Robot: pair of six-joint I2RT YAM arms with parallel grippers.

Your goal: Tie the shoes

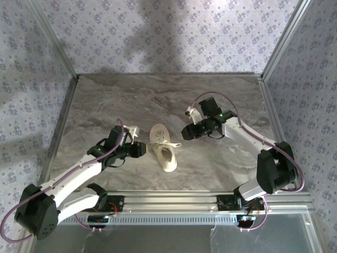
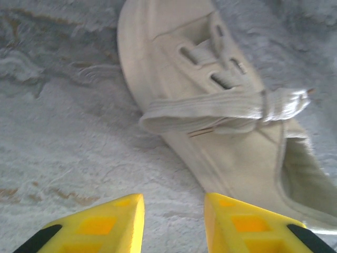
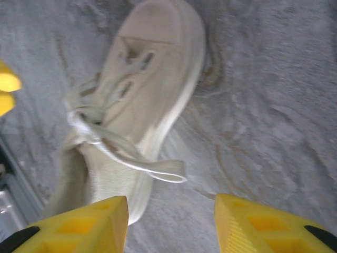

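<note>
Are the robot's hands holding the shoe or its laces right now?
No, nothing is held. The left gripper and the right gripper are both open, and the sneaker lies free on the table between them.

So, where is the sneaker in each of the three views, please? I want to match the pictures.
Top external: the sneaker lies near the centre of the picture, toe toward the top.
Left wrist: the sneaker fills the upper right, toe at the top, heel running off the right edge.
Right wrist: the sneaker sits left of centre, toe at the top.
Shared landmark: the lace knot over the tongue.
</note>
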